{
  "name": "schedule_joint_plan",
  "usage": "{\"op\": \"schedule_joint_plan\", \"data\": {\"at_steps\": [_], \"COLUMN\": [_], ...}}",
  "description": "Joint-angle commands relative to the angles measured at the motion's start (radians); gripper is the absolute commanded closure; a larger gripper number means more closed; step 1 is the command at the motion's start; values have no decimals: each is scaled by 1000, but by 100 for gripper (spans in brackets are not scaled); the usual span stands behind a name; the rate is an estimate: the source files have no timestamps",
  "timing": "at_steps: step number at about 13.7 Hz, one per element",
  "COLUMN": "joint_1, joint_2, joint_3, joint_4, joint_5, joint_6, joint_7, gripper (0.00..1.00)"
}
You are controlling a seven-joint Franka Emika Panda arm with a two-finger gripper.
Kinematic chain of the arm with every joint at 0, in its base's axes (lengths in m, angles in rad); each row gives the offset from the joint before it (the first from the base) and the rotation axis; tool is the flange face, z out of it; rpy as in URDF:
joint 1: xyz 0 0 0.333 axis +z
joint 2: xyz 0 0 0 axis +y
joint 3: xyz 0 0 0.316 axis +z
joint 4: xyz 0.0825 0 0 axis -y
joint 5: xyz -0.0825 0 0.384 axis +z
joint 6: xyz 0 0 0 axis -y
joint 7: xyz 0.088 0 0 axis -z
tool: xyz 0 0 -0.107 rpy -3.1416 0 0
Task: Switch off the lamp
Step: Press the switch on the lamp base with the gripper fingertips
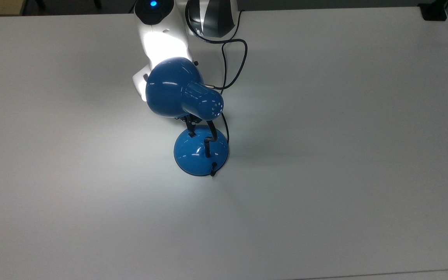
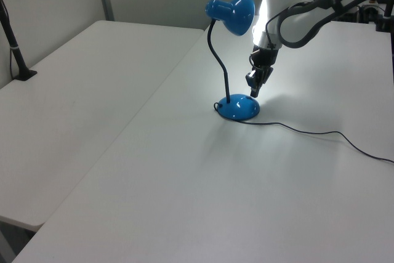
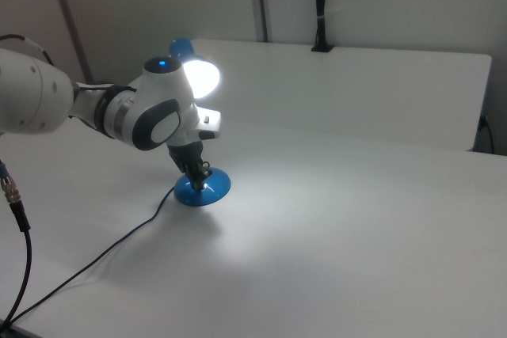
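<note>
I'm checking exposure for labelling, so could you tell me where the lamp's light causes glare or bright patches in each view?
Top view: the lamp washes out the white arm casing behind its shade. Left view: a bright pool lies on the table beside the base. Right view: the shade's opening is blown out white.

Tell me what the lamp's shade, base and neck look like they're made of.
The shade and domed base look like glossy blue painted metal, given their sharp white highlights. The neck is matte black and bent, probably a flexible gooseneck; its material can't be told.
</note>
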State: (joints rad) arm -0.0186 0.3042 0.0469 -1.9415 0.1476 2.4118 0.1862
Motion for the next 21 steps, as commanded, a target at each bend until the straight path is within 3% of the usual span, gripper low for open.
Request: {"op": "schedule_joint_plan", "data": {"at_steps": [1,21], "joint_1": [8,-15], "joint_2": [15,36], "joint_3": [-5,-10], "joint_4": [-1,-40], "joint_5": [18,7], "joint_6": [75,79], "joint_7": [16,7], "gripper": [100,100]}}
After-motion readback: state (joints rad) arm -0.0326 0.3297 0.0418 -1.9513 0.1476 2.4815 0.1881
